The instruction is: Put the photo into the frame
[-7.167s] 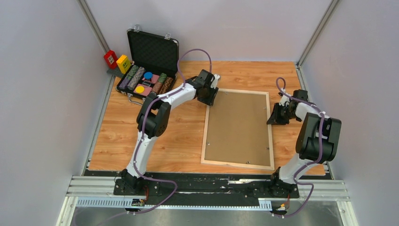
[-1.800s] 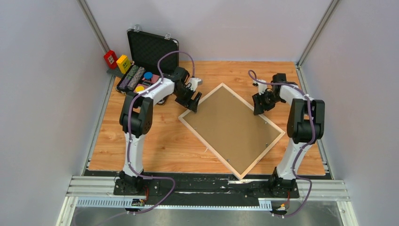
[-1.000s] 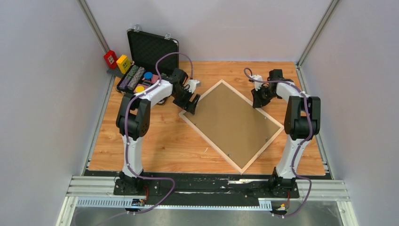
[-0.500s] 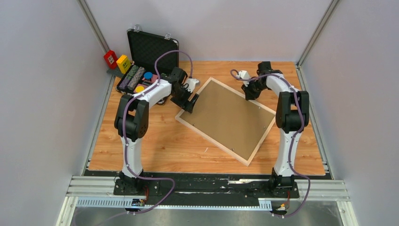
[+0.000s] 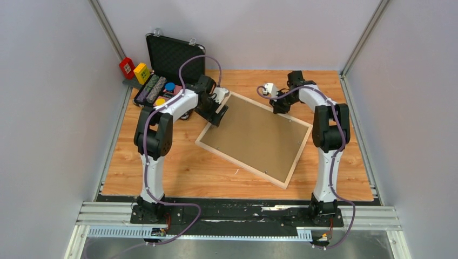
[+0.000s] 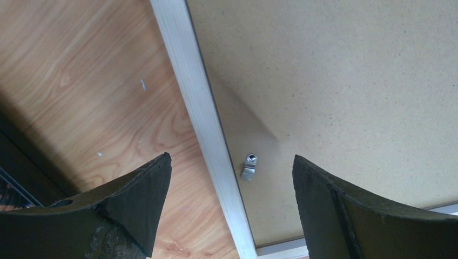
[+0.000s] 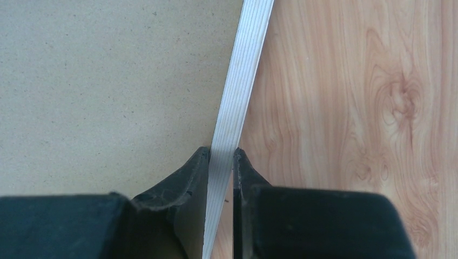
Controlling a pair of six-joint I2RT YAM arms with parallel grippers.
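Our right jaws are pinched narrow on the rim of the frame, with the brown backing board on one side of them and bare tabletop on the other. Our left jaws stand wide apart, and between them run that pale rim and a small metal clip on the board. The frame lies back up and askew, reaching from one pair of jaws to the other.

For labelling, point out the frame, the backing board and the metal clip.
the frame (image 7: pixel 239 81): right wrist view, on its pale rail.
backing board (image 5: pixel 257 137): top external view, on its brown middle.
metal clip (image 6: pixel 249 167): left wrist view, on its tab.
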